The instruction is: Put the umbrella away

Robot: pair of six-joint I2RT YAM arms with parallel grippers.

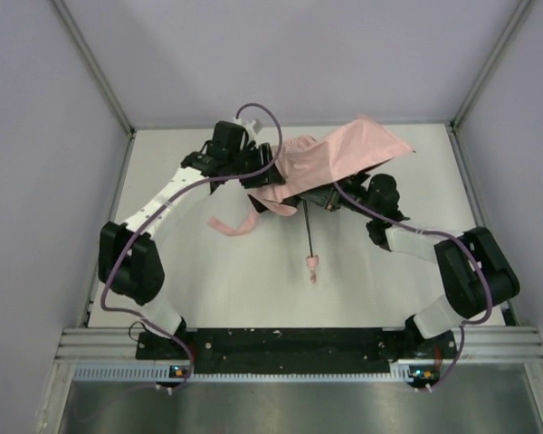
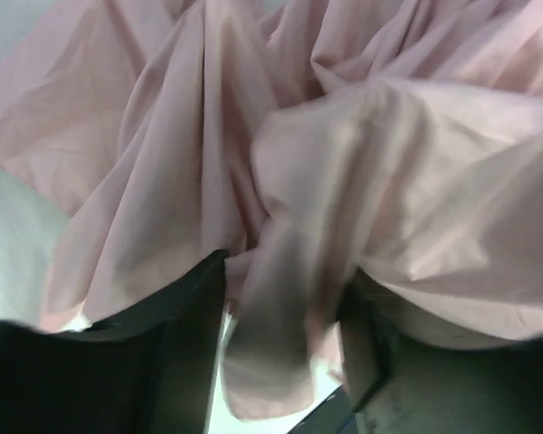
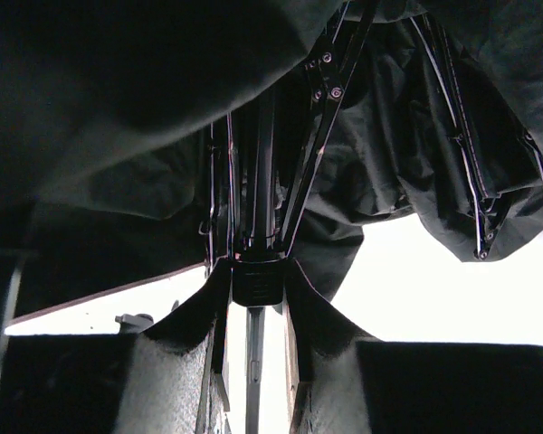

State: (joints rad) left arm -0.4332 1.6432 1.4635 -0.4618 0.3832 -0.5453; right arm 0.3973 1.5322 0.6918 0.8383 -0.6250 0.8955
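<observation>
The umbrella (image 1: 344, 149) is held half-folded above the back middle of the table, its pale pink fabric bunched. Its thin black shaft (image 1: 307, 231) runs toward me and ends in the small pink handle (image 1: 312, 266). A pink strap (image 1: 231, 226) trails to the left. My left gripper (image 1: 258, 176) is at the fabric's left end; in the left wrist view it (image 2: 285, 307) is half open around a fold of pink fabric (image 2: 281, 334). My right gripper (image 1: 335, 197) is under the canopy; in the right wrist view it (image 3: 256, 271) is shut on the black runner (image 3: 256, 282) on the shaft, among the ribs (image 3: 326, 90).
The white table top (image 1: 253, 289) is enclosed by grey walls on the left, back and right. Purple cables (image 1: 262, 113) loop over both arms. An aluminium rail (image 1: 281, 348) runs along the near edge between the arm bases.
</observation>
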